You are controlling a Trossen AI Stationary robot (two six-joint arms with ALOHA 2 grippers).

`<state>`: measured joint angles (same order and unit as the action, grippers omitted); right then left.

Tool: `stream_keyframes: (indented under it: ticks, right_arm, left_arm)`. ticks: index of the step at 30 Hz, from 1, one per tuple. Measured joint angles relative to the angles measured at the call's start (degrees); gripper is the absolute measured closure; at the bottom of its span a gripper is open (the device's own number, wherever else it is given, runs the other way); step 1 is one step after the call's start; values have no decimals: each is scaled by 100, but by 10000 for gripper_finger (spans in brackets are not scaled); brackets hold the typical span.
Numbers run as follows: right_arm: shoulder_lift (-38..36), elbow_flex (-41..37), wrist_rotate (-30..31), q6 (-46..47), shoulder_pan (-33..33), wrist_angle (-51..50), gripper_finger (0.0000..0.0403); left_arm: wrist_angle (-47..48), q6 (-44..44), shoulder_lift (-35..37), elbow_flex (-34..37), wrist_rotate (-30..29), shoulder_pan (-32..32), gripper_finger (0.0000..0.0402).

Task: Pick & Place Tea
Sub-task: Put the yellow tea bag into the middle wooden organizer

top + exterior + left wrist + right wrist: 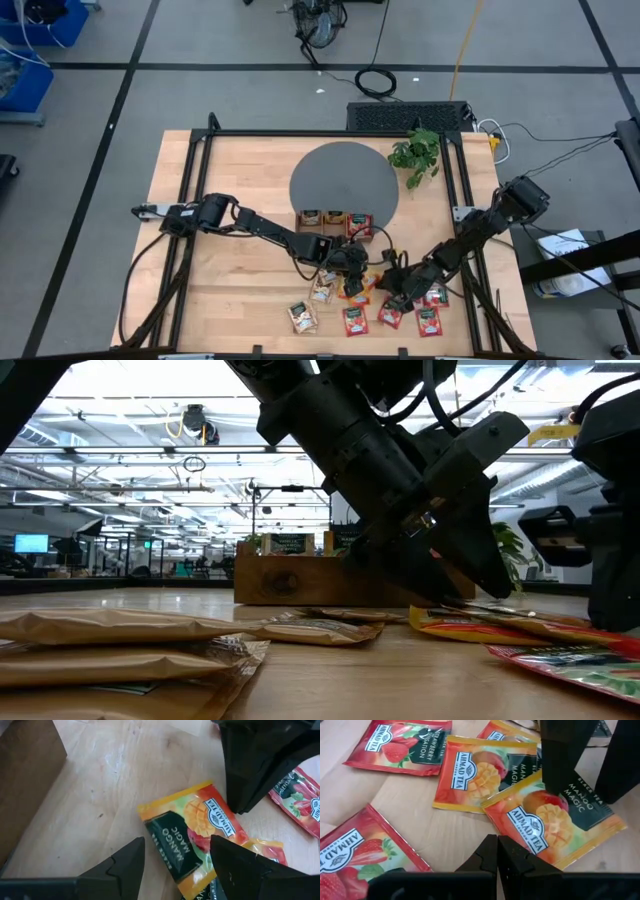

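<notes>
I am holding my left gripper (175, 865) spread just over a mango sachet (192, 832), which is lying flat on the bench (100, 795) directly ahead between my two fingers (125, 865). Its long side is running slantwise across the gap, so I judge a small twist is needed before closing. My right gripper is the nearer one. My right gripper (497, 855) is waiting pressed together just beside that sachet, on the side away from the tray (335, 222), over the red sachets (430, 320). Farther off, the tray is standing by the grey disc (340, 175).
</notes>
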<state>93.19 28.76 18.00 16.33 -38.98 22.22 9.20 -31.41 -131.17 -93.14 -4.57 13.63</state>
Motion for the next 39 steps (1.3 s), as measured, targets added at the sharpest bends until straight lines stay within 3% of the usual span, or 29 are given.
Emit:
stream_keyframes:
  ticks: [9,21,27,31,39]
  right_arm:
    - [0,-34,-13,3,5,47,403]
    - [2,-38,-16,14,5,28,403]
    - [4,-38,-16,87,5,25,403]
    - [4,-38,-16,100,5,23,403]
    - [-105,34,-29,-115,-122,-99,403]
  left_arm:
    - [-108,116,0,0,159,0,189]
    - [-215,323,4,1,242,-4,342]
    - [-214,428,4,2,246,-1,396]
    - [-131,680,4,2,241,0,381]
    - [-16,688,103,4,258,-13,288]
